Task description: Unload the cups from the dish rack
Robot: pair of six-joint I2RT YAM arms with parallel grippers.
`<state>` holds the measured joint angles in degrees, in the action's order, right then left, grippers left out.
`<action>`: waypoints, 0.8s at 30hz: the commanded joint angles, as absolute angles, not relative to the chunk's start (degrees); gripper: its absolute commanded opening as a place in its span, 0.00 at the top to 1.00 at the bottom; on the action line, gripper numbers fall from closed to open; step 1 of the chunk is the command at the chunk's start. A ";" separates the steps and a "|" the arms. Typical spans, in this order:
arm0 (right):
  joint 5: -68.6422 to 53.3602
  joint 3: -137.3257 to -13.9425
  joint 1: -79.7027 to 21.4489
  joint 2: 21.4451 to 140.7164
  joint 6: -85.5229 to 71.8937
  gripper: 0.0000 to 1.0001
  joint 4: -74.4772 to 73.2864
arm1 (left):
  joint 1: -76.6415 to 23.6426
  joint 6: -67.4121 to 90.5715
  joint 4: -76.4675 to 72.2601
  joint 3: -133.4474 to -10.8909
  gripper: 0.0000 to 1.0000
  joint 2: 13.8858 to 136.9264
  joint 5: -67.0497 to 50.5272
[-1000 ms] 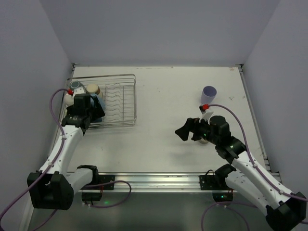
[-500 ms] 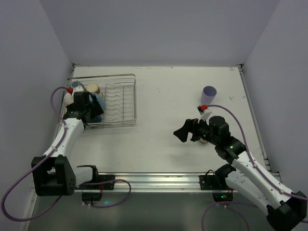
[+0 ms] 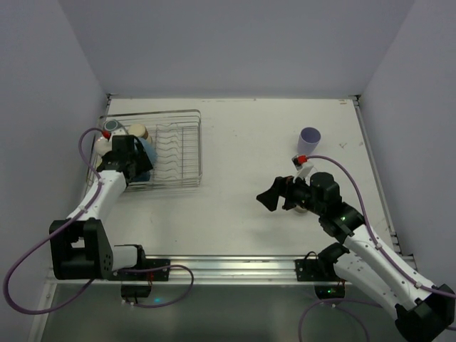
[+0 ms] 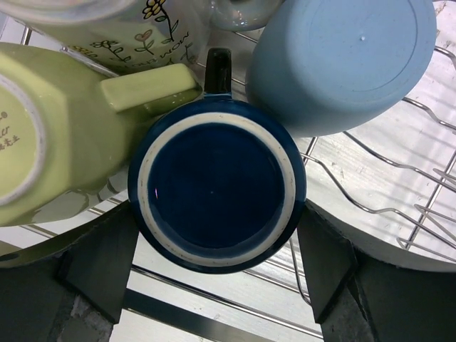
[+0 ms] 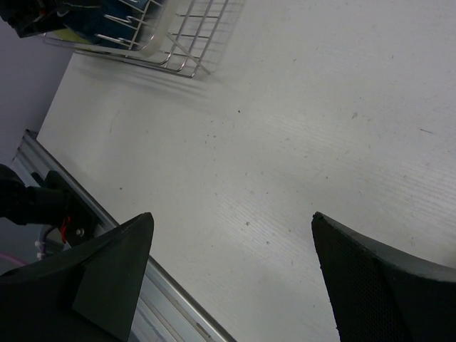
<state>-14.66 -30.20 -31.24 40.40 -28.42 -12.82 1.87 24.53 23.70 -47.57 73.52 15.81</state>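
Navy cup [image 4: 216, 197] base-up to drain in dish rack [image 3: 178, 142], upper left; L end effector [image 4: 217, 246] straddles it, grip unclear; R end effector [image 5: 231, 221] wide, empty.

The flat white surface [image 3: 242, 164], flecked with small dark specks, has a silver metal rail [image 3: 235, 265] along its near edge. A rectangular silver wire dish rack [image 3: 187, 142] sits at its far left corner. Well apart, toward the far right, a lavender plastic cup [image 3: 310, 135] stands upright. A small pale thing [image 3: 302, 209] nearer the front is mostly hidden.
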 commanded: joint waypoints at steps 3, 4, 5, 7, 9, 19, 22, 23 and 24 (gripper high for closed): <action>-16.35 -31.20 -31.99 39.64 -28.21 0.05 -11.43 | 2.55 23.82 22.06 -49.04 0.40 74.01 17.23; -16.26 -31.11 -31.99 39.38 -28.21 0.05 -11.43 | 2.55 23.73 22.23 -48.87 0.45 73.13 16.62; -16.35 -31.20 -31.91 39.29 -28.39 0.05 -11.43 | 2.46 23.73 22.32 -48.78 0.55 72.52 16.09; -16.61 -31.38 -31.90 39.11 -28.65 0.05 -11.25 | 2.46 23.91 22.41 -48.17 0.64 69.97 14.08; -17.22 -31.46 -32.17 39.29 -29.18 0.05 -10.47 | 2.46 23.91 22.76 -48.08 0.72 68.30 12.49; -18.63 -30.94 -35.06 41.92 -35.15 0.05 -1.15 | 2.37 24.08 26.71 -49.66 0.83 55.47 5.71; -19.25 -31.29 -35.42 43.06 -36.65 0.05 2.89 | 2.46 23.99 27.42 -50.27 0.85 52.83 4.93; -19.42 -31.46 -35.77 43.33 -37.78 0.05 4.03 | 2.37 24.08 27.60 -50.45 0.86 52.21 4.49; -19.51 -31.55 -35.95 43.94 -38.31 0.05 6.13 | 2.46 24.00 27.60 -50.71 0.86 50.73 4.05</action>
